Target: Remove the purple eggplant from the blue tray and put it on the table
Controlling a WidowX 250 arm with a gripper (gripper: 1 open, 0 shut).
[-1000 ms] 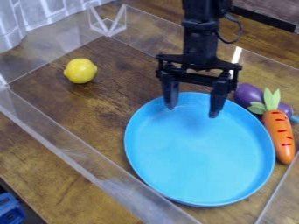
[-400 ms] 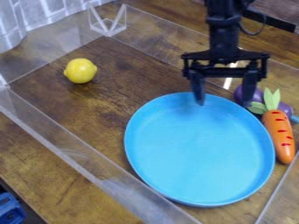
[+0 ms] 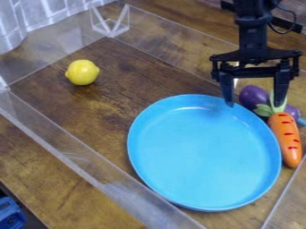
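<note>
The purple eggplant point(image 3: 252, 94) lies at the far right rim of the blue tray point(image 3: 198, 156), partly hidden behind the gripper; whether it rests inside the rim or just outside I cannot tell. My gripper point(image 3: 255, 101) hangs pointing down over it, open wide, with one finger point(image 3: 226, 87) to the eggplant's left and the other to its right. Nothing is held. The brown wooden table point(image 3: 107, 121) carries the tray.
An orange carrot point(image 3: 287, 136) with green leaves lies along the tray's right rim, just in front of the eggplant. A yellow lemon point(image 3: 81, 72) sits at the far left. Low clear acrylic walls point(image 3: 54, 134) edge the table.
The open gripper has moved right and away from the camera, from over the tray's far edge to straddling the eggplant. Nothing else has moved.
</note>
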